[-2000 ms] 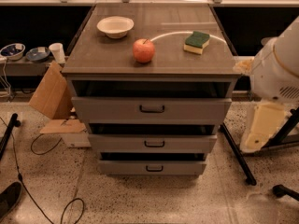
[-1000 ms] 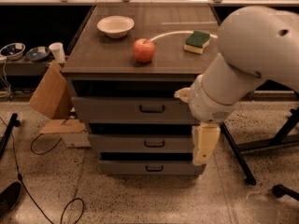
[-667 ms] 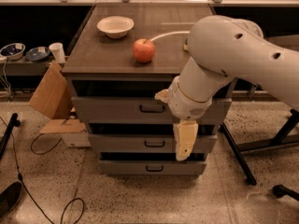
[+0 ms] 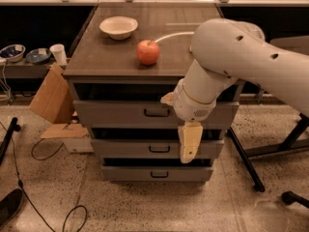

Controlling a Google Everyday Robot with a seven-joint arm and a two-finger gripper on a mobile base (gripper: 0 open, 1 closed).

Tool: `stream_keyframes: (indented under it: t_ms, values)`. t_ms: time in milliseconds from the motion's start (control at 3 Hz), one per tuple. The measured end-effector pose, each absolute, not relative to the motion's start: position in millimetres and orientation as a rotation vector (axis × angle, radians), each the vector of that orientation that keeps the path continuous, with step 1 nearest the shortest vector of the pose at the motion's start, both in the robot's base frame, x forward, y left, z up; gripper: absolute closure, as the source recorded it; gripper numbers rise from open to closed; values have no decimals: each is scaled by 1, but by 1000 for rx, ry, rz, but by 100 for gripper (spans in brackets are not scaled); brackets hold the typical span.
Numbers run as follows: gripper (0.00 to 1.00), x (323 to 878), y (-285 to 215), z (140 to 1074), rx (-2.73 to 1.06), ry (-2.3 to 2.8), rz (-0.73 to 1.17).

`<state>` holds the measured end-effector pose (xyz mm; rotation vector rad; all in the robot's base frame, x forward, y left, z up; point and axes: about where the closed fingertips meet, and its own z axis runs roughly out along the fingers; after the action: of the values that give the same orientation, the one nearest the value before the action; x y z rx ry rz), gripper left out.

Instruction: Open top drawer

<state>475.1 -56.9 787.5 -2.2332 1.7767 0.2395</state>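
- top drawer (image 4: 116,114): sits right under the cabinet top (image 4: 96,57), widest of the three, flat matte grey front, small dark bar handle (image 4: 157,112) dead centre
- gripper (image 4: 189,141) hangs in front, just right of that handle; fully open

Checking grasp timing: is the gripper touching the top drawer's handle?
Apart. Camera view shows the top drawer handle fully exposed; the gripper hangs lower right of it, in front of the middle drawer.
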Motion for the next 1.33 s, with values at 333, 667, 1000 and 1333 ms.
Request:
stream_keyframes:
  t_ms: [333,667,1000,1333]
  values:
    - [0,497,-69,763,-2212,1817,281]
    - [0,514,-88,730,-2168,1868,314]
    - [0,527,-93,704,-2120,1909,326]
    - [0,541,-78,695,-2090,1914,310]
